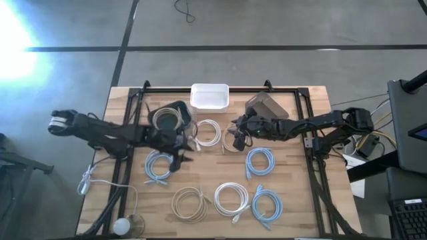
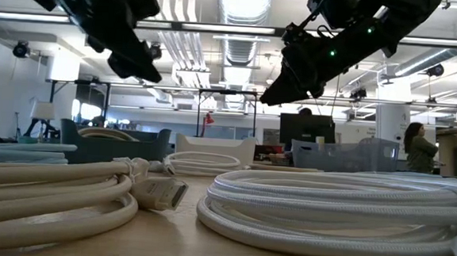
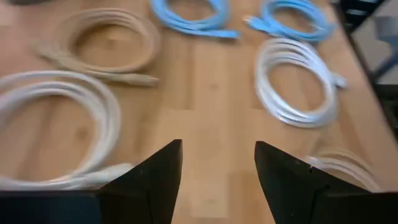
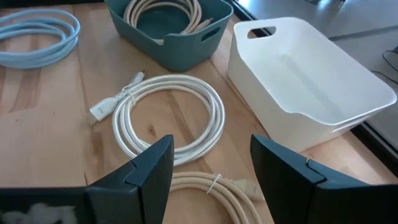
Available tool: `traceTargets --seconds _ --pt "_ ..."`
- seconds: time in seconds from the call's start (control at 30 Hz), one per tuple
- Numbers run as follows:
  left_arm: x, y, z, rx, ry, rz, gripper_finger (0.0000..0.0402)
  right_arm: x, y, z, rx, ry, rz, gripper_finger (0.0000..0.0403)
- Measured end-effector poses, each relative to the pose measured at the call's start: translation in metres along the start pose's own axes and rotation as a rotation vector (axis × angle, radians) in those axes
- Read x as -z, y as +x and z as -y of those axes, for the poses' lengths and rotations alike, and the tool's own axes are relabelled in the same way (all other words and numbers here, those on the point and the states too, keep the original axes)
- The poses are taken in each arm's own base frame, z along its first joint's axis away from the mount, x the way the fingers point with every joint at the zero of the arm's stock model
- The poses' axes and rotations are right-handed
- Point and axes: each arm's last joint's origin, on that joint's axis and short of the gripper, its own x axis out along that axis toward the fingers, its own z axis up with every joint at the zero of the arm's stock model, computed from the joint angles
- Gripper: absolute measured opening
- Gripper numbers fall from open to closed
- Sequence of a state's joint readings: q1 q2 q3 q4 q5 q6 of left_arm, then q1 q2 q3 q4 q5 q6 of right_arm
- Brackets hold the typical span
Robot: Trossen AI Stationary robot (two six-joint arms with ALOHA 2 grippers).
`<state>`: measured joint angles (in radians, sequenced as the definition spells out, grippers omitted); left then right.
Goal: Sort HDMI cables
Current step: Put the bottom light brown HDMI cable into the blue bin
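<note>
The left arm reaches in from the table's left edge toward the middle, its left gripper [image 1: 181,152] held above the tabletop with both fingers [image 3: 152,177] spread apart and nothing between them. The right arm stretches in from the right side, and its right gripper [image 1: 237,137] likewise hangs above the table with fingers [image 4: 146,168] parted and empty.

Overhead, table-level, two wrist cameras
</note>
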<state>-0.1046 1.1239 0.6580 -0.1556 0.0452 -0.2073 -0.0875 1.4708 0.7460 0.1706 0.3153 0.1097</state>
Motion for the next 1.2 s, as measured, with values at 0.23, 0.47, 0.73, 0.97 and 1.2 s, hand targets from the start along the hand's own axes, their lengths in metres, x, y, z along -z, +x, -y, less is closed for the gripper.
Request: traceTargets --seconds 0.23,0.47,0.73,0.97,1.2 --pt "0.018 0.023 0.034 0.089 0.009 0.051 0.0206 0.011 0.011 -0.003 0.005 -0.013 -0.048 0.021" --pt "0.034 0.063 0.045 0.095 -0.013 -0.058 0.0206 0.027 0.027 -0.006 0.005 0.038 -0.124 0.021" --pt "0.049 0.091 0.054 0.287 -0.093 -0.252 0.0206 0.044 0.04 -0.01 -0.01 0.111 -0.199 0.021" --pt "0.056 0.096 0.054 0.281 -0.09 -0.289 0.0206 0.045 0.041 -0.01 -0.02 0.112 -0.206 0.021" --pt "0.064 0.102 0.051 0.215 -0.078 -0.313 0.0206 0.042 0.039 -0.01 -0.026 0.115 -0.19 0.021"
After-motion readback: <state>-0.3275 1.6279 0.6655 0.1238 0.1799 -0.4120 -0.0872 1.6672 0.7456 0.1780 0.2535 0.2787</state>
